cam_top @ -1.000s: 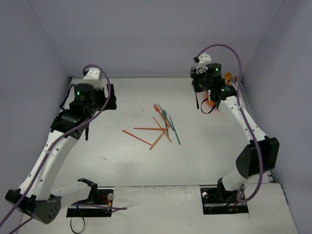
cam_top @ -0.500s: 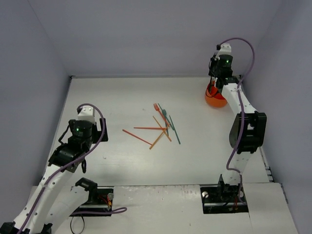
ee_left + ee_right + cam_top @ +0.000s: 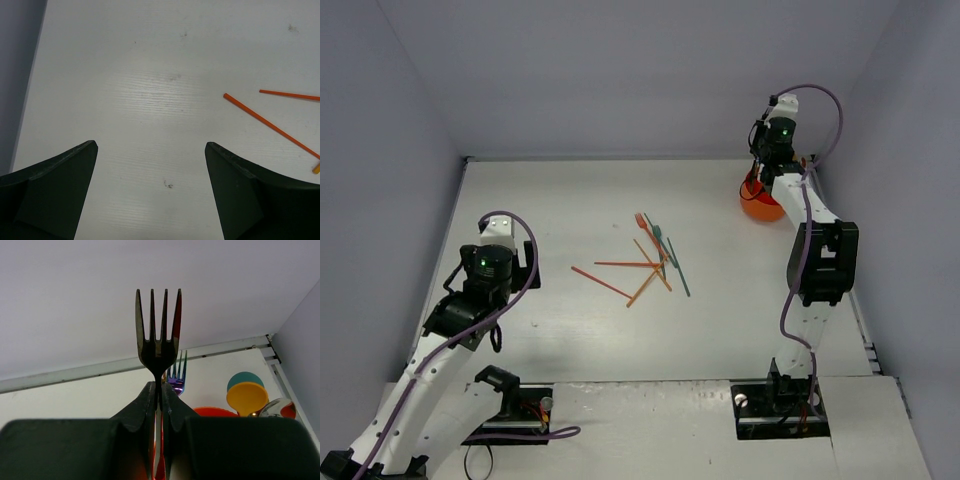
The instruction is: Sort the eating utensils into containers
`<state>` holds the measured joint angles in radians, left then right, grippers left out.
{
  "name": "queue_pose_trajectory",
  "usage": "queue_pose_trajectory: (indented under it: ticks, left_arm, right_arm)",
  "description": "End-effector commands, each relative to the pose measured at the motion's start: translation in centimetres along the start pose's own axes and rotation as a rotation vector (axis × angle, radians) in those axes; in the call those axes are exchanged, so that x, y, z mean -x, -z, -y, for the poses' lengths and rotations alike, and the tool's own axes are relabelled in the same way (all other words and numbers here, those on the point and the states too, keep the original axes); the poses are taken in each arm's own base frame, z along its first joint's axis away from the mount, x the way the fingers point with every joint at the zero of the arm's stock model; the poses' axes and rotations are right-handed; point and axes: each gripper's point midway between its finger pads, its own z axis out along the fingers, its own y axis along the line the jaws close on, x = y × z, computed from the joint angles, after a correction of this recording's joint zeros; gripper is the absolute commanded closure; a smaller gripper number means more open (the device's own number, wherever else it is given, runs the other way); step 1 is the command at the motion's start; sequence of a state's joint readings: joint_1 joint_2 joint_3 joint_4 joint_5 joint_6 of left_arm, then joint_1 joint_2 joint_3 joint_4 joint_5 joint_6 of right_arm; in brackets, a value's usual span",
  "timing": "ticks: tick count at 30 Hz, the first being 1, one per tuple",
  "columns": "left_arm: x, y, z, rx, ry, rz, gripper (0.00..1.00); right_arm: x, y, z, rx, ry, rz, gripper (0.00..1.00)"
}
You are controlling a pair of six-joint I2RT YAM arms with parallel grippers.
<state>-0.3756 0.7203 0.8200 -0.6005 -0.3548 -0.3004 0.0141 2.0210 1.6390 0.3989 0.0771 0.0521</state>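
Note:
The orange cup (image 3: pixel 761 207) stands at the far right of the table. My right gripper (image 3: pixel 760 178) hangs over it, shut on the handle of a dark metallic fork (image 3: pixel 158 335) with its tines pointing up. In the right wrist view the gripper (image 3: pixel 160 387) is just above the cup's rim (image 3: pixel 215 411). A purple fork (image 3: pixel 176 377), a teal spoon (image 3: pixel 245 379), a yellow spoon (image 3: pixel 247 396) and a metallic spoon (image 3: pixel 277 407) stand in the cup. Several orange and teal utensils (image 3: pixel 650 255) lie crossed mid-table. My left gripper (image 3: pixel 525 268) is open and empty over bare table.
An orange stick (image 3: pixel 270 125) and a second one (image 3: pixel 290 94) lie to the right of my left gripper (image 3: pixel 150 150). The grey walls close in on the table at the left (image 3: pixel 380 200), back and right.
My left arm has pulled back from the far left toward the near left. My right arm has stretched out to the cup with the fork and has moved little in the last half second.

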Motion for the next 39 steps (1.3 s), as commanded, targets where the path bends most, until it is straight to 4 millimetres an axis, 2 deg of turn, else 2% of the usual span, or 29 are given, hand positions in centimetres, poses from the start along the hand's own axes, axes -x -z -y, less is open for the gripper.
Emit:
queue_pose_trajectory:
  ticks: [1, 11, 15, 18, 25, 28, 30, 33, 35, 37, 38, 39]
  left_arm:
    - [1.8, -0.2, -0.1, 0.016, 0.035, 0.060, 0.13]
    - [1.6, -0.4, 0.3, 0.004, 0.026, 0.045, 0.13]
    - [1.6, -0.5, 0.4, -0.001, 0.025, 0.045, 0.13]
    - [1.6, -0.4, 0.4, -0.003, 0.024, 0.047, 0.13]
    - [1.6, -0.4, 0.4, -0.004, 0.023, 0.045, 0.13]
    - [1.6, -0.4, 0.4, -0.006, 0.024, 0.046, 0.13]
    - [1.7, -0.4, 0.4, -0.009, 0.027, 0.049, 0.13]
    - [1.7, -0.3, 0.5, -0.012, 0.028, 0.051, 0.13]
    - [1.7, -0.3, 0.6, -0.017, 0.028, 0.051, 0.13]
    - [1.7, -0.4, 0.7, -0.022, 0.028, 0.050, 0.13]
    - [1.7, -0.4, 0.7, -0.024, 0.026, 0.050, 0.13]
    - [1.7, -0.4, 0.8, -0.028, 0.025, 0.048, 0.13]
  right_arm:
    - [4.6, 0.0, 1.0, -0.043, -0.031, 0.147, 1.00]
    - [-0.8, -0.1, 1.6, -0.066, -0.036, 0.051, 0.97]
    - [-2.0, -0.2, 1.5, -0.062, -0.044, 0.027, 0.95]
    - [-2.8, -0.1, 1.6, -0.065, -0.043, 0.013, 0.89]
    - [-3.7, 0.3, 1.9, -0.074, -0.044, -0.006, 0.82]
    - [-3.2, 0.8, 1.9, -0.074, -0.044, 0.001, 0.80]
    - [-2.1, 1.5, 1.6, -0.059, -0.045, 0.019, 0.78]
    - [0.5, 3.3, 0.3, -0.006, -0.037, 0.046, 0.73]
    - [1.1, 4.3, -1.0, 0.048, -0.025, 0.025, 0.69]
    - [1.3, 5.5, -3.3, 0.120, 0.007, -0.017, 0.64]
    - [1.2, 6.1, -5.3, 0.176, 0.023, -0.032, 0.63]
    - [0.6, 6.8, -6.3, 0.202, 0.057, -0.075, 0.62]
